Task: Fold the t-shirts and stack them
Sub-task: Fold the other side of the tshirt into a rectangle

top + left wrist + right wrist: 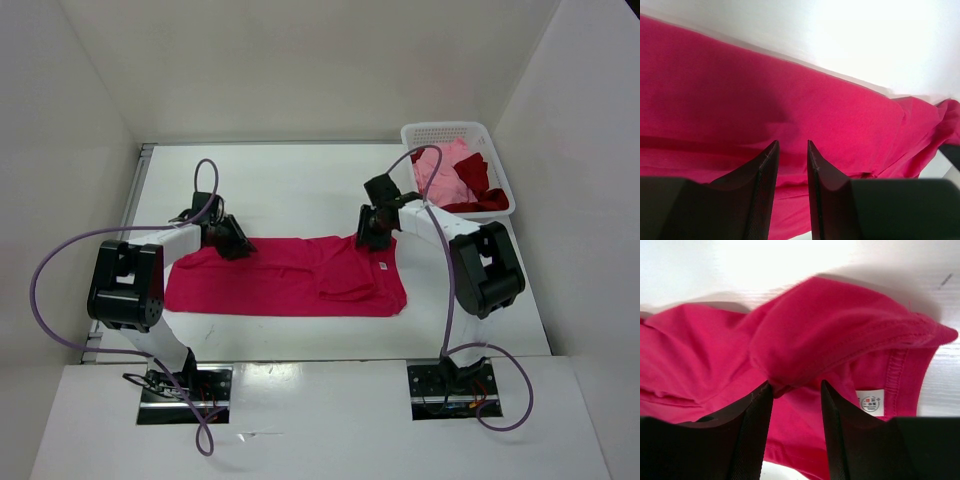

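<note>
The bright crimson-pink t-shirt (290, 275) lies on the table as a long flat band. My left gripper (238, 245) is at its far left edge. In the left wrist view this gripper (792, 142) has its jaws narrowly apart over the flat cloth (765, 90), with nothing between them. My right gripper (370, 238) is at the far edge near the collar. In the right wrist view it (796, 384) stands open, and a raised fold of the shirt (830, 330) touches the left fingertip. The white neck label (871, 402) shows. The pale pink t-shirt (440, 165) and the dark red t-shirt (478, 190) lie crumpled in the basket.
A white lattice basket (440, 130) stands at the far right corner. White walls close in the table on the left, back and right. Bare white tabletop (290, 185) lies beyond the shirt.
</note>
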